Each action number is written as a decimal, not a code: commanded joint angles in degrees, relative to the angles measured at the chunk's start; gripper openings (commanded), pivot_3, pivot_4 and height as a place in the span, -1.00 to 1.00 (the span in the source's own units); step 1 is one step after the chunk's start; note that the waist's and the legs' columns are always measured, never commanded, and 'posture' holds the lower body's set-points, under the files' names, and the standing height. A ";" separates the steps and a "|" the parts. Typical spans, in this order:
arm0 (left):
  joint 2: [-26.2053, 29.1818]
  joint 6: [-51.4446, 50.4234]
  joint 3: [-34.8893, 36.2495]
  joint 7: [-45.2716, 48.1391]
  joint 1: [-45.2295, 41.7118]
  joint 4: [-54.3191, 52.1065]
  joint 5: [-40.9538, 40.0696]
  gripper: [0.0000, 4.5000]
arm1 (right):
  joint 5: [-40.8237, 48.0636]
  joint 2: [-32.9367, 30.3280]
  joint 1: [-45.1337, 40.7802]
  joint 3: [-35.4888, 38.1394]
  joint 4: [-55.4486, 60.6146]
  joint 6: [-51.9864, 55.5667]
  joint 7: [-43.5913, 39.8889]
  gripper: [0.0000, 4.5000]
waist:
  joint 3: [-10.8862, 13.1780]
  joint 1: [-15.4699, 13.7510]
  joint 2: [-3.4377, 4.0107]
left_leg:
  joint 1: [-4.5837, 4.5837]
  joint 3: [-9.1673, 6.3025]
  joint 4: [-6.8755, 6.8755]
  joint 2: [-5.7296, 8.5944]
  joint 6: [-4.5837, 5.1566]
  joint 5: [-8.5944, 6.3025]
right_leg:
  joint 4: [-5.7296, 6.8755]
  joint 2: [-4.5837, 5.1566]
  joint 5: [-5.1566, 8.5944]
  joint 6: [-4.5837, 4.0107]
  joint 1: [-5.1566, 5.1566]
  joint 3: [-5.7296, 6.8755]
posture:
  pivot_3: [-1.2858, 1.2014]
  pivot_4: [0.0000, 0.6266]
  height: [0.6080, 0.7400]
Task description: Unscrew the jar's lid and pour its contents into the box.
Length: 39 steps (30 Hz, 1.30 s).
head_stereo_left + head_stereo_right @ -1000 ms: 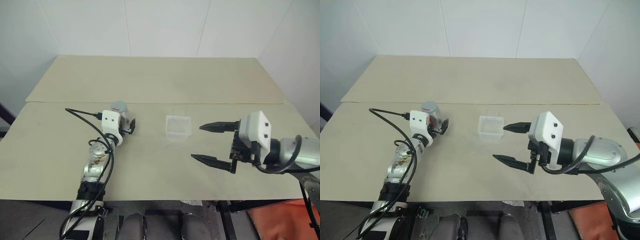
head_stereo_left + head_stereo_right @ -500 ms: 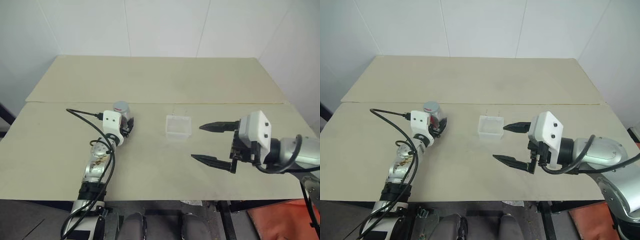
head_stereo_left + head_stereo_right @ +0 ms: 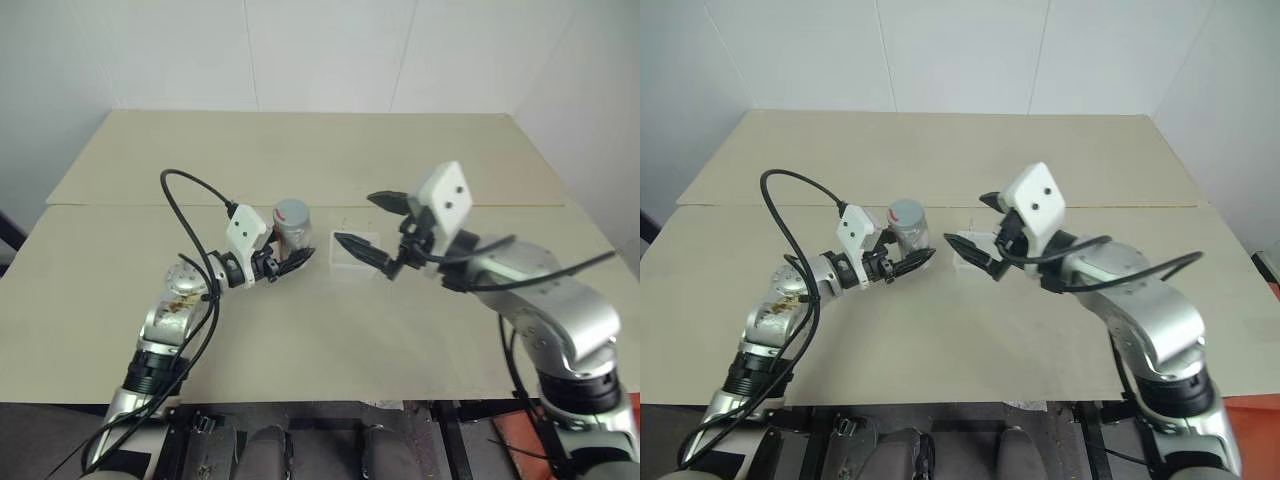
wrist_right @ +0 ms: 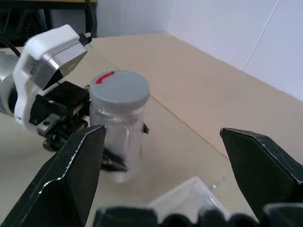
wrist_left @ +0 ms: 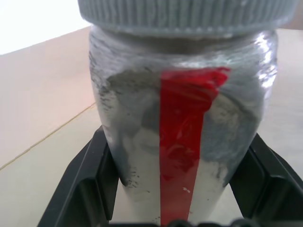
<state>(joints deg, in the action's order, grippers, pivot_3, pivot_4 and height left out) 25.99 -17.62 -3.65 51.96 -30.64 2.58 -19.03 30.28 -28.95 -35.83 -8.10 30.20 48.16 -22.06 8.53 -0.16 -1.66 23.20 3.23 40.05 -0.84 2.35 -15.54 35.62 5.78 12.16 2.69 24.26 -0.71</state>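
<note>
I am clamping the jar (image 3: pixel 293 232) at frame centre with my left gripper (image 3: pixel 283 264); the lid (image 4: pixel 119 89) is still on. My right gripper (image 3: pixel 372 230), jaws apart, must now close around it, beside the box (image 3: pixel 352 252).

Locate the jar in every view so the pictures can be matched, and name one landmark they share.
Left eye view: jar left of centre, held in the left gripper.
Right eye view: jar left of centre, beside the box.
Left wrist view: jar close up, between the black fingers.
Right wrist view: jar left of middle.
Shared landmark: the jar's grey lid with its red mark.
</note>
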 commanded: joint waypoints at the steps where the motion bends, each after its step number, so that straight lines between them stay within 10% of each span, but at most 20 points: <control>1: 0.18 1.71 -0.68 4.54 -2.96 2.00 -1.19 0.24 | -1.49 2.13 -2.51 -1.40 -0.04 0.39 0.81 1.00 | 0.00 -0.02 0.00 | 0.00 -0.01 0.01 0.00 0.00 0.00 | -0.01 -0.01 0.00 0.00 -0.02 0.02 | 0.03 -0.52 1.00; 19: -0.74 3.81 -1.27 7.44 -3.69 3.01 -0.37 0.24 | -5.33 8.11 -6.51 -3.99 -5.96 0.01 -2.51 1.00 | 0.00 0.86 0.00 | 0.00 -0.04 0.00 -0.03 0.01 0.00 | 0.03 -0.04 0.00 0.00 0.02 0.01 | 0.03 -0.52 1.00; 26: -0.51 4.22 -1.44 7.33 -3.02 2.34 -0.11 0.24 | -5.54 8.82 -6.62 -3.39 -6.66 -0.39 -4.16 0.24 | 0.00 0.88 0.01 | 0.00 -0.04 -0.01 -0.03 0.01 0.00 | 0.04 -0.04 0.00 0.00 0.03 0.00 | 0.03 -0.52 1.00; 37: -0.35 4.00 -1.48 7.50 -2.63 2.21 -0.34 0.24 | -4.77 9.07 -6.73 -3.04 -6.34 -0.11 -6.15 0.24 | 0.00 0.87 0.01 | 0.00 -0.04 -0.01 -0.03 0.01 0.00 | 0.04 -0.04 0.00 0.00 0.03 0.01 | 0.03 -0.52 1.00; 39: -0.32 4.04 -1.38 7.52 -2.82 2.26 -0.39 0.24 | -4.54 8.90 -6.62 -3.00 -6.16 0.01 -6.68 0.67 | 0.00 0.88 0.01 | 0.00 -0.04 -0.01 -0.03 0.01 0.00 | 0.04 -0.04 0.00 0.00 0.03 0.01 | 0.03 -0.52 1.00</control>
<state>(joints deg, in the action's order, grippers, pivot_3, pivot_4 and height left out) 25.38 -14.58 -5.61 59.22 -33.24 7.19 -19.11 25.09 -19.97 -41.32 -12.64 22.06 48.78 -28.11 8.53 0.72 -1.65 23.20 3.18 40.04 -0.87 2.36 -15.54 35.66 5.74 12.16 2.69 24.29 -0.70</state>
